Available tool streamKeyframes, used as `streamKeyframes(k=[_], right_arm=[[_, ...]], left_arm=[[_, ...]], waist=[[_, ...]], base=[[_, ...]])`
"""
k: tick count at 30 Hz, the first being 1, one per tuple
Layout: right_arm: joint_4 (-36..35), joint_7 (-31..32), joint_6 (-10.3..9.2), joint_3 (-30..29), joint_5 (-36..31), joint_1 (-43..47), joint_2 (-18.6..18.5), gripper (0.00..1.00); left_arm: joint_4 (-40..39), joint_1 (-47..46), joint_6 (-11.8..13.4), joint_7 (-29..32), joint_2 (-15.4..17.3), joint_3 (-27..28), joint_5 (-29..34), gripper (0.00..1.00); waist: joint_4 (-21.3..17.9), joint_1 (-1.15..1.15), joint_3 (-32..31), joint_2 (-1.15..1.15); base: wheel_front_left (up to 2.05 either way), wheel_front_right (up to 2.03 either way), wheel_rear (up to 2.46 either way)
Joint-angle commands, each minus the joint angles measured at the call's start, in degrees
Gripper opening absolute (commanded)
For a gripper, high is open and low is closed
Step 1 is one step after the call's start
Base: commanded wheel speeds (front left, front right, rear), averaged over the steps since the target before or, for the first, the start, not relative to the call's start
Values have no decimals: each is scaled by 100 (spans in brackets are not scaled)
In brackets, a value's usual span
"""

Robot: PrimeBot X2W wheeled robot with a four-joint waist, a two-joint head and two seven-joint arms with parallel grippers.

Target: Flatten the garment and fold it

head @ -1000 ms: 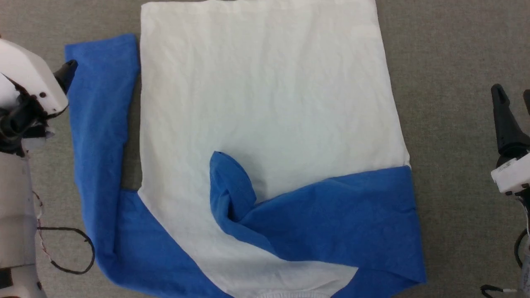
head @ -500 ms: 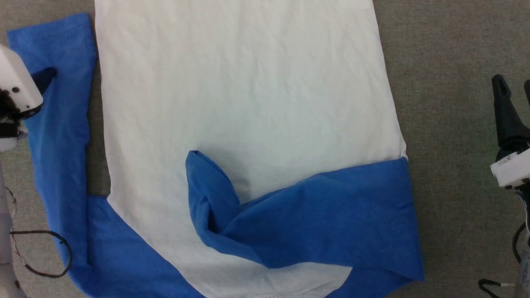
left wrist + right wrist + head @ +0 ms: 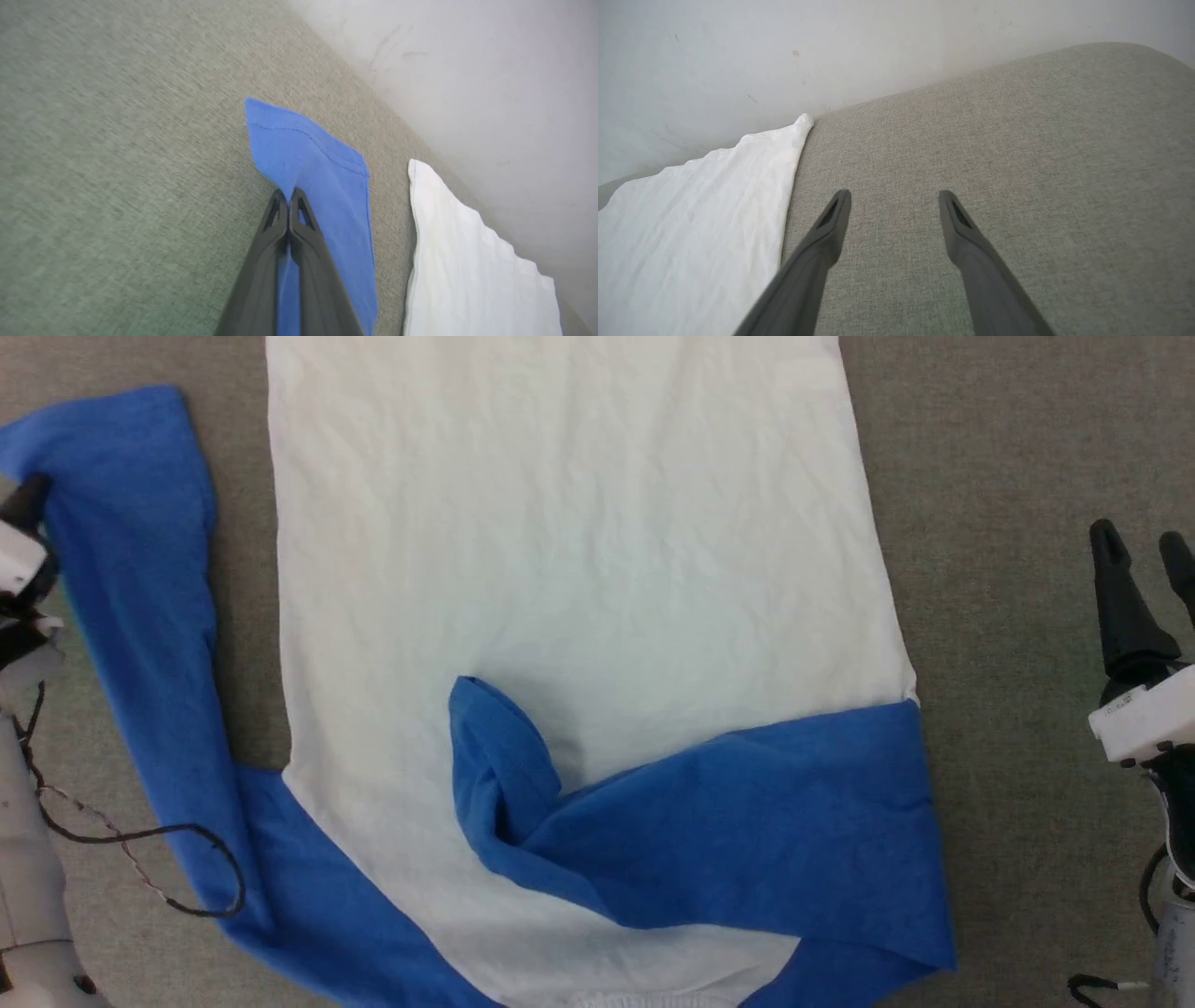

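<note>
Position: the garment (image 3: 579,569) lies spread on a grey woven surface (image 3: 1008,448), front of the robot, centre to left.

Orientation: its long axis runs near to far. The collar end is nearest the robot and the hem lies at the far side, close to a pale wall (image 3: 831,46).

Condition: the white body is flat with fine creasing all over. The left sleeve (image 3: 131,579) is bright blue and lies stretched along the body's left side towards the far left. The right sleeve (image 3: 747,821) is folded leftward across the near part of the body, with its cuff (image 3: 481,709) bunched near the middle.

Left gripper (image 3: 289,196): jaws pressed together, with the blue cloth of the left sleeve pinched between them, near its far end.

Right gripper (image 3: 894,198): jaws spread wide and holding nothing, over bare surface well right of the garment.
</note>
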Motion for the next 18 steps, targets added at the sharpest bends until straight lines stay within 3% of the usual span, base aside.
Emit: streamKeyframes(k=[1, 10, 18], right_arm=[[58, -63, -4, -2, 76, 44, 14, 100], [374, -147, -4, -121, 164, 466, 14, 100], [584, -290, -4, -68, 358, 676, 14, 100]], left_arm=[[44, 12, -32, -208, 17, 164, -83, 0], [-192, 533, -459, -950, 16, 847, -546, 0], [-1656, 1270, -887, -905, -347, 897, -937, 0]], waist=[[124, 0, -343, 0], [411, 0, -1239, 0], [441, 0, -1669, 0]], base=[[0, 0, 0], [0, 0, 0], [0, 0, 0]])
